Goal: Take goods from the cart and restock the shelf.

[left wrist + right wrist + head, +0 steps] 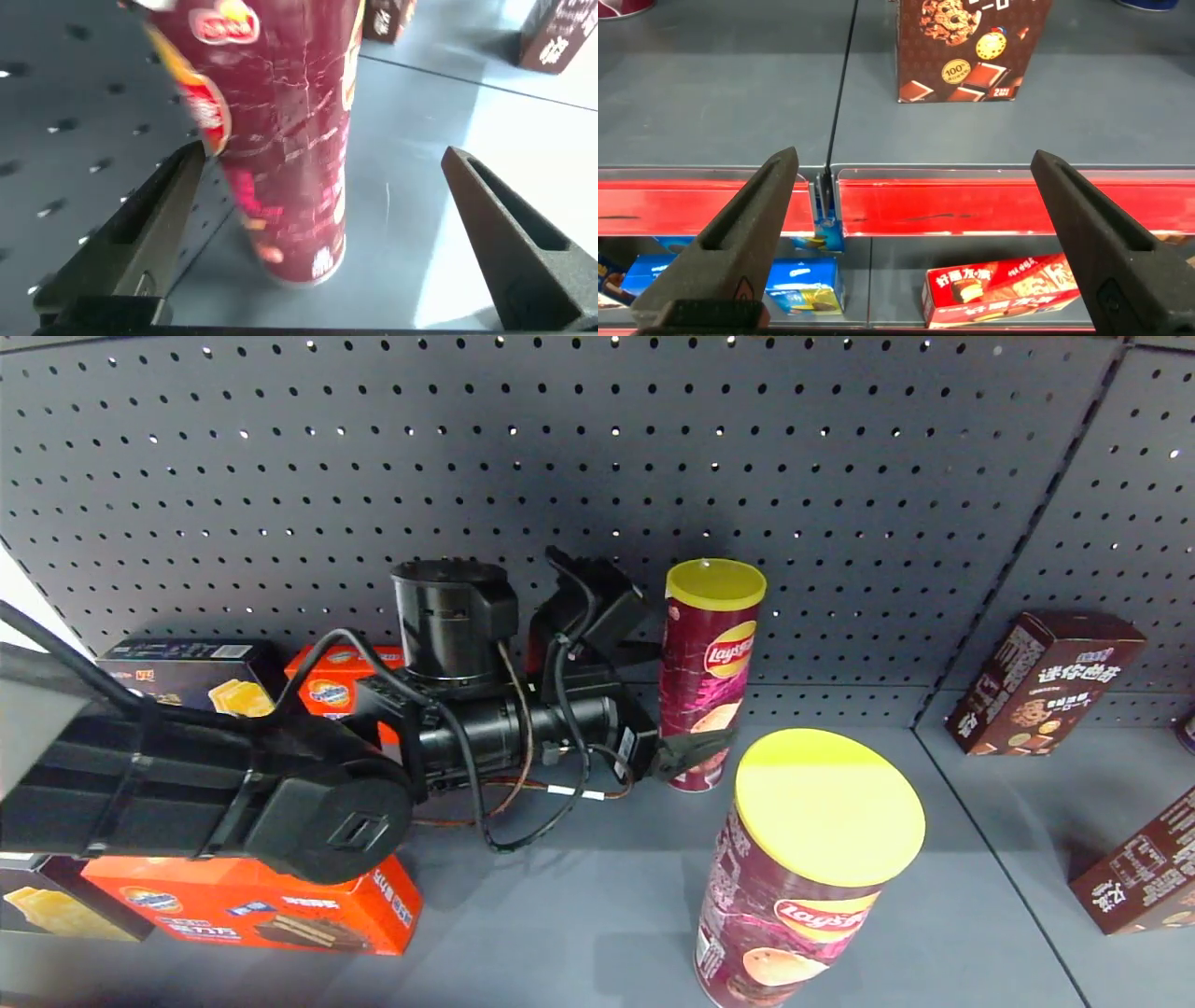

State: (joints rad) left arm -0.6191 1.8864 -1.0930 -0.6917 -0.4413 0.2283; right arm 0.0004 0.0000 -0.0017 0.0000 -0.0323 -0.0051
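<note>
— Where is the left pincer (322,154) from where you stand?

— At the back of the shelf (579,896), jaws spread, one finger on either side of the purple chip can (709,672). The can stands upright just before the pegboard (560,448), nearer one finger than the other (whether that finger touches it, I cannot tell).

— Anything else close by?

— A second can (803,877), same yellow lid, upright at about five o'clock from the first and well forward. An orange box (252,905) lies flat at eight o'clock, a brown cookie box (1041,681) stands at three o'clock.

— And the right pincer (915,159)?

— Wide open, gripping nothing, hanging before the shelf's red edge strip (971,205).
</note>
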